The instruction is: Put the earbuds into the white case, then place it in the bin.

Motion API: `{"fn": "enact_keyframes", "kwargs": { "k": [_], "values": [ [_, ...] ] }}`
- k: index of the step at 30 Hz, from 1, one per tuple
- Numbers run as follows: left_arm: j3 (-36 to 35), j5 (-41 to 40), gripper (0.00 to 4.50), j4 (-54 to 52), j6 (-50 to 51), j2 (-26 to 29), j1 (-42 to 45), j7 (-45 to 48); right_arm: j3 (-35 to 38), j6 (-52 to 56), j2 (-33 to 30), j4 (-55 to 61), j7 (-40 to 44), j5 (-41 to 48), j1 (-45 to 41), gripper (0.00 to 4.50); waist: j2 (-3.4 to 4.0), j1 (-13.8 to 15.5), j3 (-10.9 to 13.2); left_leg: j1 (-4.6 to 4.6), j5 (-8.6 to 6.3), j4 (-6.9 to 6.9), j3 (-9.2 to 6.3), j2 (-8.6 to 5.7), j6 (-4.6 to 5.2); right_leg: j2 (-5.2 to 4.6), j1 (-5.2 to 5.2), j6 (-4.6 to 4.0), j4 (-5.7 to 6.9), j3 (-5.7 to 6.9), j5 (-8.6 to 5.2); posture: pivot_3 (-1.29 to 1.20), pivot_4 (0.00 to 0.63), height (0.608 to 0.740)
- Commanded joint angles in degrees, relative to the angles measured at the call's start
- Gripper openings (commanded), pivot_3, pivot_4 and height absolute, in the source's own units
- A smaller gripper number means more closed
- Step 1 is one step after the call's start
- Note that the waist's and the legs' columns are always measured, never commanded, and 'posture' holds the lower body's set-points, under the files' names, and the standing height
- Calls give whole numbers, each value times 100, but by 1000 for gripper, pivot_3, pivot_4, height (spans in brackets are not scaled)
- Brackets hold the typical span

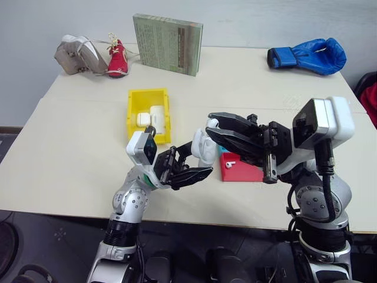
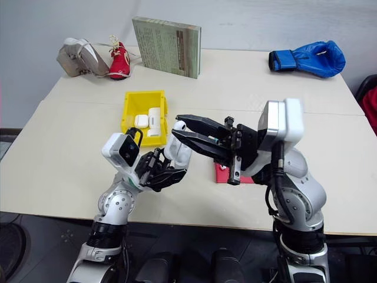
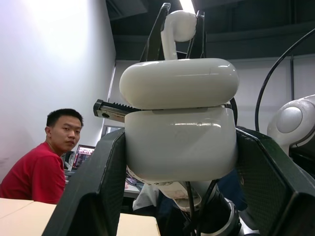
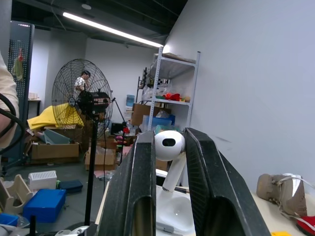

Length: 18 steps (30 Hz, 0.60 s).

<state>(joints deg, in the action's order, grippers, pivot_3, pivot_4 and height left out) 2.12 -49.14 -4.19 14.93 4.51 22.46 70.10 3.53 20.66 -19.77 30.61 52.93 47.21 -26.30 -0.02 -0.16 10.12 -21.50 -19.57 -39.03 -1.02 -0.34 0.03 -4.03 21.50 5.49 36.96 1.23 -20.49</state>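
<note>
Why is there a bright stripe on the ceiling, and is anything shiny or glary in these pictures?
In the right wrist view, the stripe is a long ceiling lamp, glowing bright. In the left wrist view, another lamp flares white above the earbud, and the white case shows soft shiny patches. In the left eye view, light falls evenly on the table, with only faint shadows.
</note>
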Motion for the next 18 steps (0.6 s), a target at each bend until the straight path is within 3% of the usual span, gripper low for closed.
{"fn": "enact_keyframes", "kwargs": {
  "k": [1, 18],
  "values": [
    [21, -38, 2794, -321, -57, -89, 37, -74, -41, -264, -2, -25, 78, -75, 141, 423, 0, 0, 0, 0, 0, 0, 0, 0, 0, 0, 0, 0, -1, 0, 0, 0, 150, 740],
    [55, 27, 2794, -336, -175, -173, 0, -38, -155, -1014, -125, -724, 671, -514, 630, 423, 0, 2, 0, 0, 0, 1, 1, 0, 0, 0, -1, 0, -4, -1, 0, 0, 150, 740]
  ]
}}
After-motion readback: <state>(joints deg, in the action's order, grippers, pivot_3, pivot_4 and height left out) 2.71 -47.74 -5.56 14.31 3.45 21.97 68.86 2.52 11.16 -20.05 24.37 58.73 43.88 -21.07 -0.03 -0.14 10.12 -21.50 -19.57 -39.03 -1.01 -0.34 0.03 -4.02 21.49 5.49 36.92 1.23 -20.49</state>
